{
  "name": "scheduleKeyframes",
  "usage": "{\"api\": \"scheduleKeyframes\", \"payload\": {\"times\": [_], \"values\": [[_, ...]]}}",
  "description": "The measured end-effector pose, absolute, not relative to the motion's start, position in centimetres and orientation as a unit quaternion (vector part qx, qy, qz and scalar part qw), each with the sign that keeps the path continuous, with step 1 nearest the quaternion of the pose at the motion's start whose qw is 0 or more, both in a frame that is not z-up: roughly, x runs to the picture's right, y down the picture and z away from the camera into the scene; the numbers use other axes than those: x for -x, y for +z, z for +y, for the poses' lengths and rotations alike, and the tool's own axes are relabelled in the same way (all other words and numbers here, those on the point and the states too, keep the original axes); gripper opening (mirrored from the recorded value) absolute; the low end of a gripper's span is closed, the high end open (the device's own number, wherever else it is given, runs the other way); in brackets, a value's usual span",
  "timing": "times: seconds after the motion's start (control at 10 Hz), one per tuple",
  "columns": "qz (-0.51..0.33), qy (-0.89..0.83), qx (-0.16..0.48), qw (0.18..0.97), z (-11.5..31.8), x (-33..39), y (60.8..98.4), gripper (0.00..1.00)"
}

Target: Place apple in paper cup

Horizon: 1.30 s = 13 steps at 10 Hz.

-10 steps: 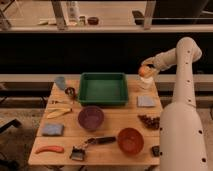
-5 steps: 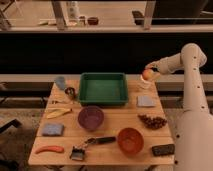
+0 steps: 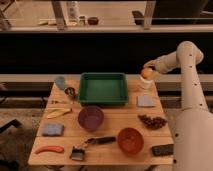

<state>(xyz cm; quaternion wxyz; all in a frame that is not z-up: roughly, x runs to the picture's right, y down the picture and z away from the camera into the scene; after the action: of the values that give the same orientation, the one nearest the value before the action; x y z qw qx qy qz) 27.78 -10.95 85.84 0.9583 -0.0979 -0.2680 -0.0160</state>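
The apple (image 3: 146, 73), small and yellow-orange, is right over the mouth of the white paper cup (image 3: 145, 84) at the table's back right corner. My gripper (image 3: 148, 66) comes in from the right, sits on top of the apple and is shut on it. I cannot tell whether the apple touches the cup's rim. The cup's lower part shows below the apple.
A green tray (image 3: 103, 89) lies left of the cup. A blue cloth (image 3: 146, 101), grapes (image 3: 152, 121), an orange-red bowl (image 3: 130, 140), a purple bowl (image 3: 91, 118), a banana (image 3: 58, 113), a bluish-grey cup (image 3: 60, 82) and a dark metal cup (image 3: 70, 92) lie on the table.
The arm has barely moved. The apple in the gripper has stayed over the paper cup and sunk slightly toward it.
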Motion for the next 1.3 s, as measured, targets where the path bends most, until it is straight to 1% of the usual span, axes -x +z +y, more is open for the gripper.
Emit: {"api": "scheduleKeyframes", "payload": {"times": [0.6, 1.3], "values": [[-0.234, -0.049, 0.095, 0.966, -10.4, -29.7, 86.8, 0.02], [-0.27, -0.058, 0.066, 0.959, -9.3, -28.0, 89.0, 0.02]]}}
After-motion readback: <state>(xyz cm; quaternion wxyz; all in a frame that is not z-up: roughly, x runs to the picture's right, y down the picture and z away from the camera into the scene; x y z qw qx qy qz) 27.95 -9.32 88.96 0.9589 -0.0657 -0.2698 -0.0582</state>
